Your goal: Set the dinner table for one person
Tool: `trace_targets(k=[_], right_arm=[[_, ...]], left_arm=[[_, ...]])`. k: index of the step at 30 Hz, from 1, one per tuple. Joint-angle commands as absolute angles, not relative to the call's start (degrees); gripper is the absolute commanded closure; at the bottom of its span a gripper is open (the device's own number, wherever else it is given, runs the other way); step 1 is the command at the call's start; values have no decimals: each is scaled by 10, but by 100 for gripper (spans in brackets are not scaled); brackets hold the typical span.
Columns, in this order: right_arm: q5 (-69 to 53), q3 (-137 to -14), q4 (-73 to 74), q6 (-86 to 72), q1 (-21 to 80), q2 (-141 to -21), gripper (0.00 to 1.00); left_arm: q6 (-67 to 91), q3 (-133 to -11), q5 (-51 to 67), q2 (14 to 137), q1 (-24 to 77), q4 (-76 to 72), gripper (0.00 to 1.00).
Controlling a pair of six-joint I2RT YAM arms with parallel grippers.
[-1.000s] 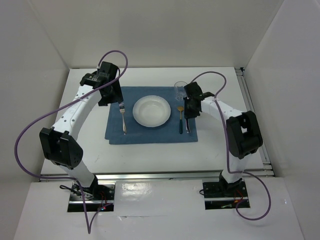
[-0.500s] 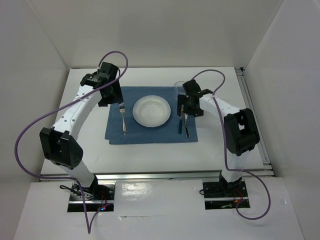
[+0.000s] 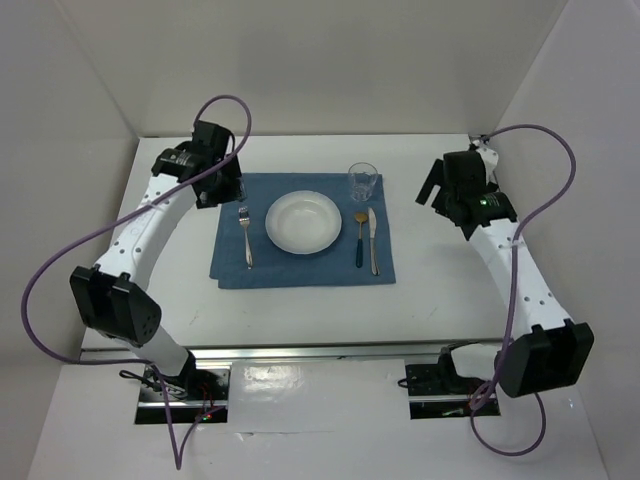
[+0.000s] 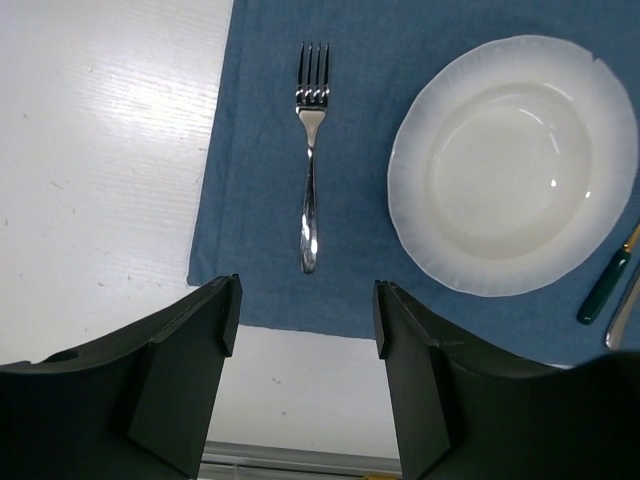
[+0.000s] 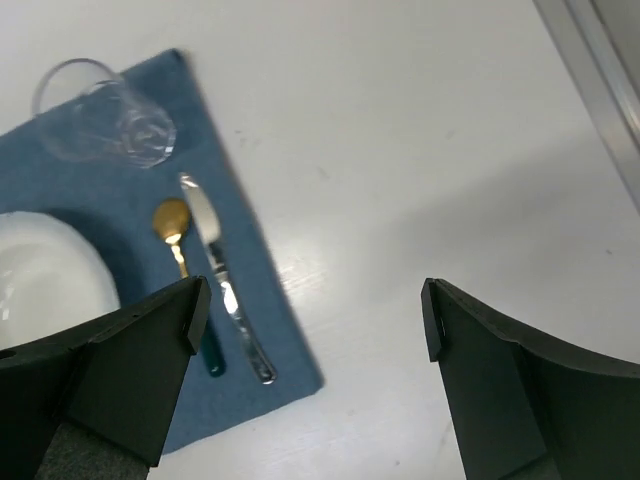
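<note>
The white dinner table [image 3: 450, 270] carries a blue placemat [image 3: 300, 262]. On the mat lie a fork [image 3: 245, 237], a white bowl-like plate [image 3: 303, 222], a gold spoon with a dark handle [image 3: 361, 238], a knife [image 3: 372, 241] and a clear glass [image 3: 362, 181]. My left gripper [image 3: 232, 188] hovers open over the mat's far left corner, nothing between its fingers [image 4: 205, 330]; its wrist view shows the fork [image 4: 311, 150] and plate [image 4: 512, 165]. My right gripper [image 3: 432, 186] hangs open and empty to the right of the mat, above bare table [image 5: 400, 130], with knife [image 5: 225, 275] and glass [image 5: 100, 125] to its left.
A metal rail [image 3: 505, 215] runs along the table's right edge, and another runs along the near edge [image 3: 300, 350]. White walls enclose the table at the back and both sides. Purple cables loop above both arms.
My right gripper has opened, left the knife lying on the mat beside the spoon, and swung away to the right. The left arm has shifted slightly.
</note>
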State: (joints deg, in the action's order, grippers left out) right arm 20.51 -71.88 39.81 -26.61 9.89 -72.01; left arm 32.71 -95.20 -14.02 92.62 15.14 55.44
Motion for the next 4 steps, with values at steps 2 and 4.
trace_targets(k=[2,4], right_arm=[[264,-697,469,-298,83,-719,1],[264,-671,446,-291,83,-687,0]], left_arm=[[306,-953,-134,872,149,522,28],[301,-953,-127,866,149,517,28]])
